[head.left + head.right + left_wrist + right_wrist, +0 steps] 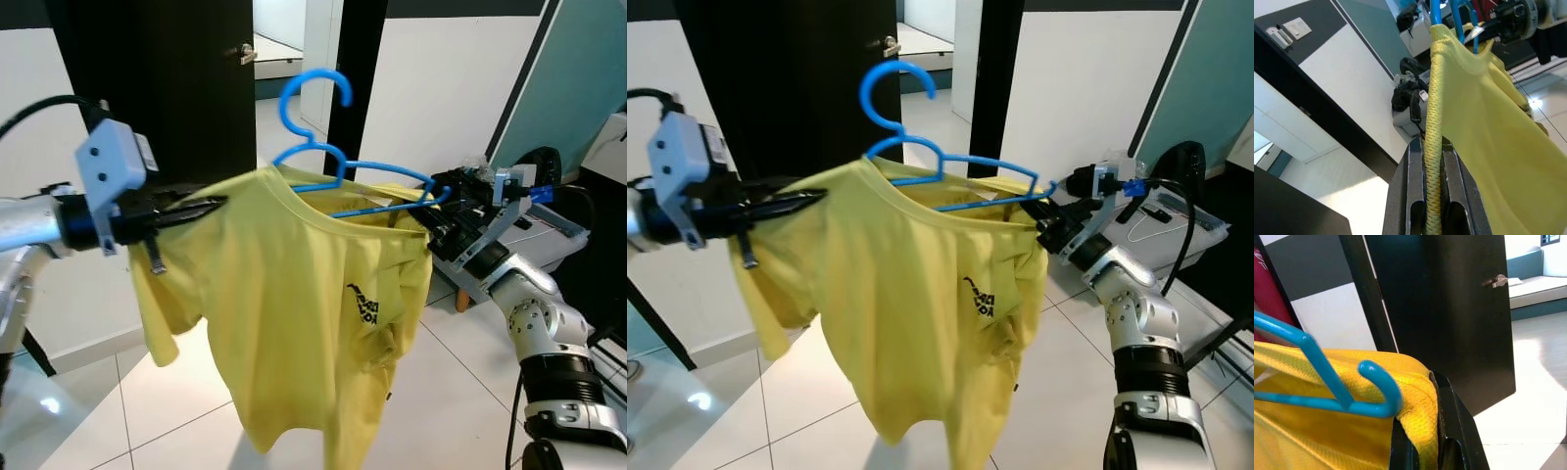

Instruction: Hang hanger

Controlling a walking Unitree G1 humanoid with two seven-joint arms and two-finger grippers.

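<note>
A yellow T-shirt (pixel 313 323) with a black chest print hangs in the air from my two grippers, with a blue plastic hanger (pixel 328 162) whose hook points up. My left gripper (pixel 201 211) is shut on the shirt's left shoulder seam (pixel 1432 147). On the other side my right gripper (pixel 436 220) is shut on the shirt's right shoulder (pixel 1418 411), just beside the hanger's curled end (pixel 1378 387). Only the hanger's left end sits inside the neckline between both grippers.
A dark door (pixel 167 88) with a metal handle (pixel 242 54) stands behind the shirt, beside an open doorway. White walls flank it. A grey machine (pixel 549 220) stands raised on wooden legs at the right.
</note>
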